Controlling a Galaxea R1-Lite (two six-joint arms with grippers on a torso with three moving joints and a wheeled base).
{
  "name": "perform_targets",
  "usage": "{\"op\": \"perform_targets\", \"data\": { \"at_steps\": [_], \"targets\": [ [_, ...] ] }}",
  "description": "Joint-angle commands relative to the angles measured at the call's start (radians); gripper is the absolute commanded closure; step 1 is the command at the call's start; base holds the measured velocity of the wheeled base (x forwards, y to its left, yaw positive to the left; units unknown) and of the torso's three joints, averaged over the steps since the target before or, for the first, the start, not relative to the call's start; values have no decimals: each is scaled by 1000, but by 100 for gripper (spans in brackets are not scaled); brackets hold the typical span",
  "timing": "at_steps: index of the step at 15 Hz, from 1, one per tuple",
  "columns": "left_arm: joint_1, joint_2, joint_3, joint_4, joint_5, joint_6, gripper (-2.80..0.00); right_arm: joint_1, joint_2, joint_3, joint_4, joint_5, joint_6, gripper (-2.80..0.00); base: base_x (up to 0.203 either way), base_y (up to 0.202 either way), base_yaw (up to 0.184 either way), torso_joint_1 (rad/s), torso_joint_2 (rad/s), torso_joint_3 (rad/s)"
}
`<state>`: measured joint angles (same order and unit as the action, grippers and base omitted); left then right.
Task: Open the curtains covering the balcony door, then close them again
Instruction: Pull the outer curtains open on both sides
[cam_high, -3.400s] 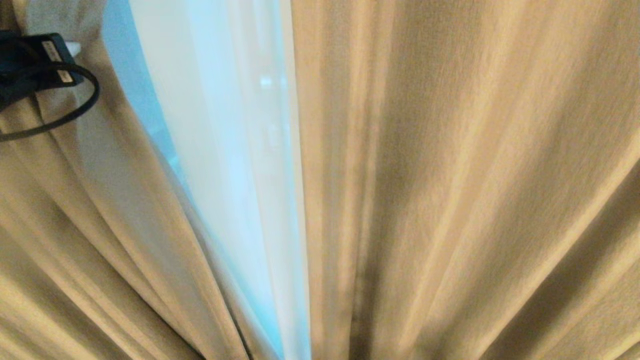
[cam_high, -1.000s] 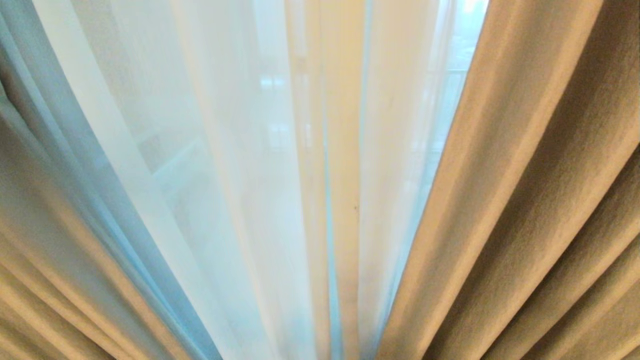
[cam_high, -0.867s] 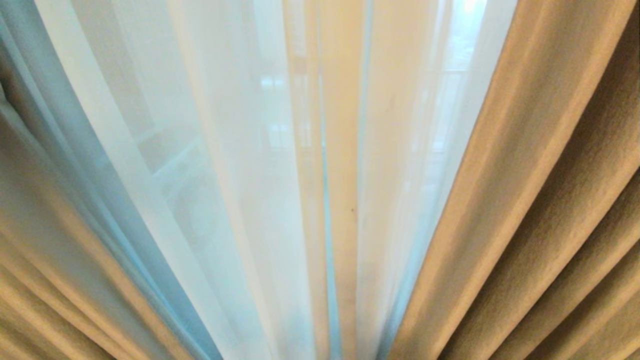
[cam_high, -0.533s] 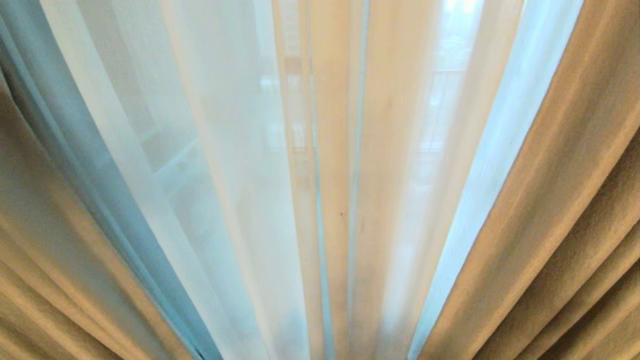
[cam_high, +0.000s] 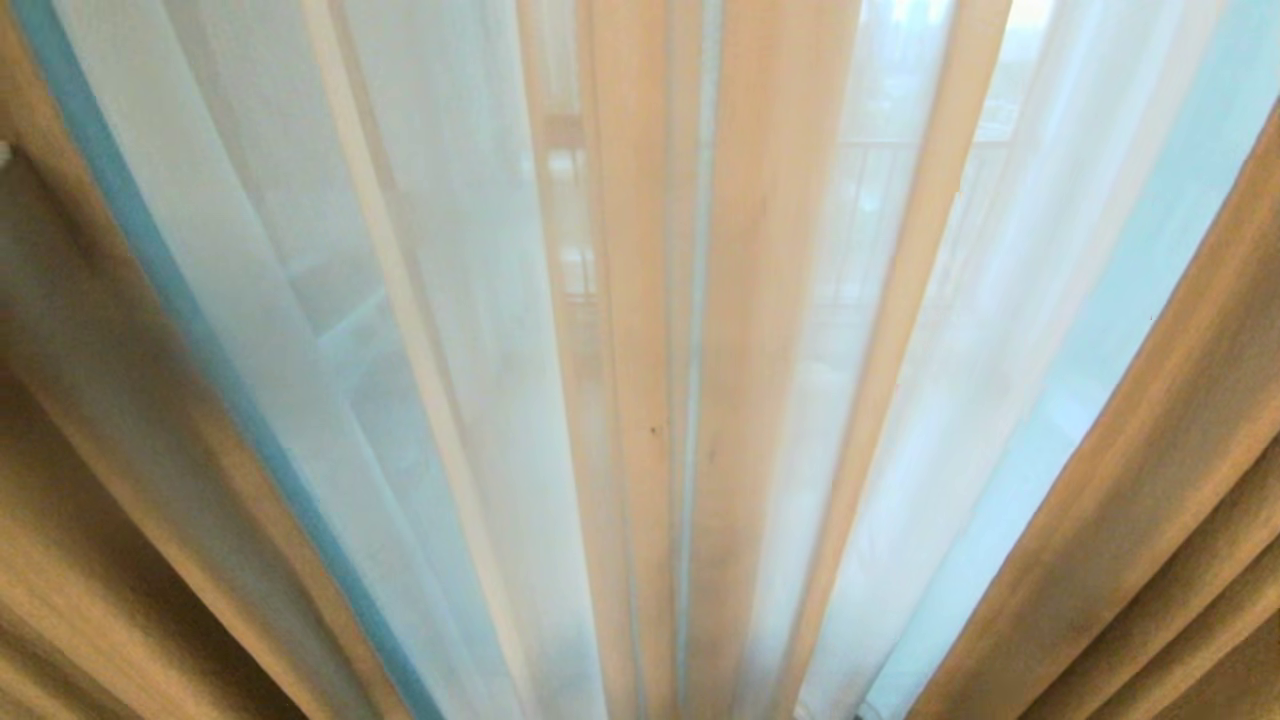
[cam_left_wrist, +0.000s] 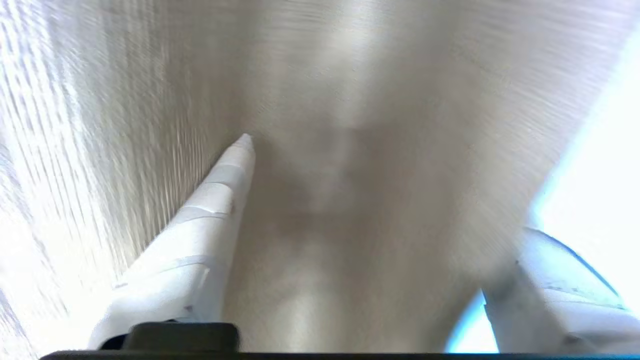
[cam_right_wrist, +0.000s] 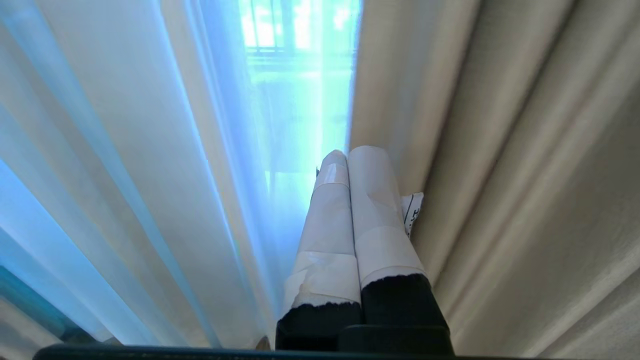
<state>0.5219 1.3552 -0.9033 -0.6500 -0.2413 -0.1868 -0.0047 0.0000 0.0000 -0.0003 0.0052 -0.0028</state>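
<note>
The curtains fill the room's view. Two heavy beige drapes hang at the sides: left drape (cam_high: 120, 450) & right drape (cam_high: 1150, 520), pulled well apart. Between them hangs the thin white sheer (cam_high: 450, 350). Light comes thru it. Faint railing bars (cam_high: 870, 230) show behind the sheer; the balcony door itself is too faint to tell.

The left gripper (cam_left_wrist: 385, 210) is right up close to beige cloth, w/ jaws spread wide and nothing held between them.

The right gripper (cam_right_wrist: 348, 156) sits between sheer & beige drape, jaws pressed tight together, holding the right drape's edge. A small paper tag (cam_right_wrist: 413, 212) sticks out beside it.
</note>
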Motion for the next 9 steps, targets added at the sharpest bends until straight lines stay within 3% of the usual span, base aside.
{"op": "perform_targets", "data": {
  "at_steps": [1, 9],
  "targets": [
    [-26, -78, 50, -4, -1, 7, -280, 0, 0, 0, 0, -1, 0, 0, 0, 0, 0, 0, 0, 0],
    [-46, -267, 239, -3, -1, 11, -280, 0, 0, 0, 0, 1, 0, 0, 0, 0, 0, 0, 0, 0]
  ]
}}
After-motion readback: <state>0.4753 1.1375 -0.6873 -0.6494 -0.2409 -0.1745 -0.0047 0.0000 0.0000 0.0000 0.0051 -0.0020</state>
